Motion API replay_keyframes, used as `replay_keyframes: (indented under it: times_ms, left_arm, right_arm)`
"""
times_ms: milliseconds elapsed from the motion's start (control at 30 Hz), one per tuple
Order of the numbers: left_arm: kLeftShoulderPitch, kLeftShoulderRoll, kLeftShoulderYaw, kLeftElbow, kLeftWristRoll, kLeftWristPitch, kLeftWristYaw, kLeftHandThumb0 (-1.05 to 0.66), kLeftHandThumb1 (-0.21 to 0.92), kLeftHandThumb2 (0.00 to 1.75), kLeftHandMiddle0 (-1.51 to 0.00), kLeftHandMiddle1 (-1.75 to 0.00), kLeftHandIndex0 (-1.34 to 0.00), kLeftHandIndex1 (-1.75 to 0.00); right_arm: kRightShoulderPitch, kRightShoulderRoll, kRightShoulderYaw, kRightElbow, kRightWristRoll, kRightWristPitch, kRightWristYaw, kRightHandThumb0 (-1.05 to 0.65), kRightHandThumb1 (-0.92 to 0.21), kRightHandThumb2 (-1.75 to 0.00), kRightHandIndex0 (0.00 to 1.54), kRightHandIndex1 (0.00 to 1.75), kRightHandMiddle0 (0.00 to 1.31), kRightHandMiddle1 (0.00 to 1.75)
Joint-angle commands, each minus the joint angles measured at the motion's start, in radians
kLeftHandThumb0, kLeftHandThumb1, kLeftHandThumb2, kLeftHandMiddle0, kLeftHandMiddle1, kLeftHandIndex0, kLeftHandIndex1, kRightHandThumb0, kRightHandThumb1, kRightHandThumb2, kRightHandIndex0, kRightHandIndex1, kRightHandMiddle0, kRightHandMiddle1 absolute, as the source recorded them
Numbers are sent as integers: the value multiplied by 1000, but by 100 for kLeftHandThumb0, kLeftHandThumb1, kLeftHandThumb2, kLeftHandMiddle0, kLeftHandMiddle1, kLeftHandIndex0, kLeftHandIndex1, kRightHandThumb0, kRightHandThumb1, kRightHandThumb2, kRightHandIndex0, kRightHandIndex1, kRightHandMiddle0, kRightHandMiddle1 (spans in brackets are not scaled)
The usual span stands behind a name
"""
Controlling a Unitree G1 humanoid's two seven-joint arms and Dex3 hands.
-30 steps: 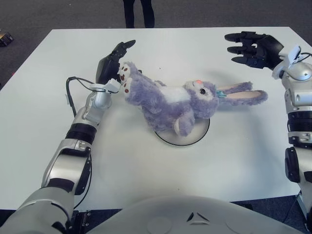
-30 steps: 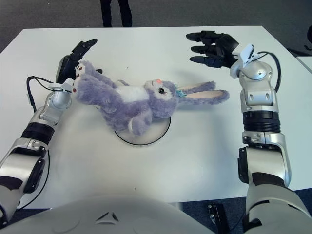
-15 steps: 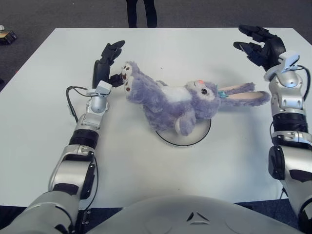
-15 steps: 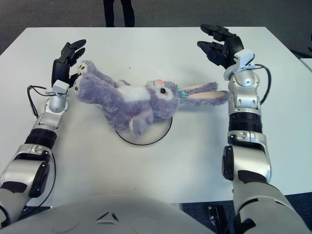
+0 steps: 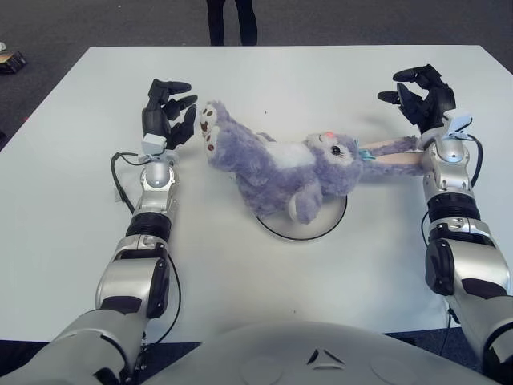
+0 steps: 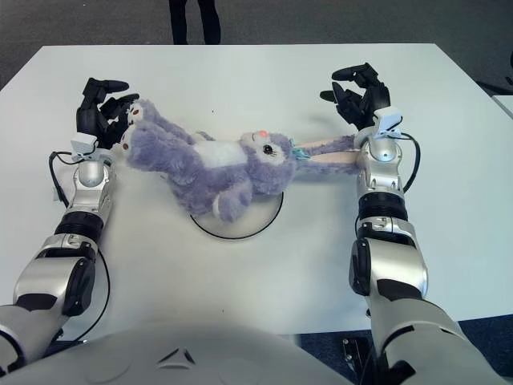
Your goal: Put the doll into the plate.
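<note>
A purple plush rabbit doll [image 5: 280, 164] lies on its back across the white table, its upper body over the white, black-rimmed plate [image 5: 321, 230]. Its feet [image 5: 210, 128] point to the far left and its long ears [image 5: 393, 152] stretch right. My left hand [image 5: 167, 112] stands upright just left of the feet, fingers half curled, holding nothing. My right hand [image 5: 421, 95] is raised at the ear tips, fingers half curled; its wrist [image 5: 445, 152] covers the end of the ears.
The white table [image 5: 264, 72] stretches to a far edge near the top, with dark floor beyond. A person's legs [image 5: 231, 20] stand behind the far edge. A cable [image 5: 120, 172] loops off my left forearm.
Both hands have partly closed, turning upright. The left moved left of the doll's feet; the right came down from the far right to the ear tips. The doll stays put.
</note>
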Motion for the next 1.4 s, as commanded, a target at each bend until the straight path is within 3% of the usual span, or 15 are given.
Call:
replay_keyframes:
  times_ms: [0, 233, 433, 1367]
  left_arm:
    - [5, -16, 15, 7, -7, -2, 4, -35, 92, 37, -71, -124, -36, -158]
    - [11, -28, 32, 3, -8, -8, 4, -35, 92, 41, -69, -157, -31, -163]
    - [16, -34, 38, -8, 20, 14, 46, -35, 92, 43, -71, -169, -30, -165]
    - [38, -59, 35, -57, 55, 62, 122, -35, 92, 43, -77, -174, -30, -165]
  right_arm:
    - [-26, 10, -20, 30, 26, -43, -2, -34, -92, -51, 52, 151, 20, 175]
    - [-29, 22, -43, 64, 50, -63, 3, -34, -92, -51, 48, 170, 21, 175]
    - [-39, 27, -51, 88, 56, -46, -13, -34, -92, -51, 49, 174, 21, 175]
    - [-48, 47, -33, 107, 30, 20, -29, -35, -92, -51, 57, 175, 21, 175]
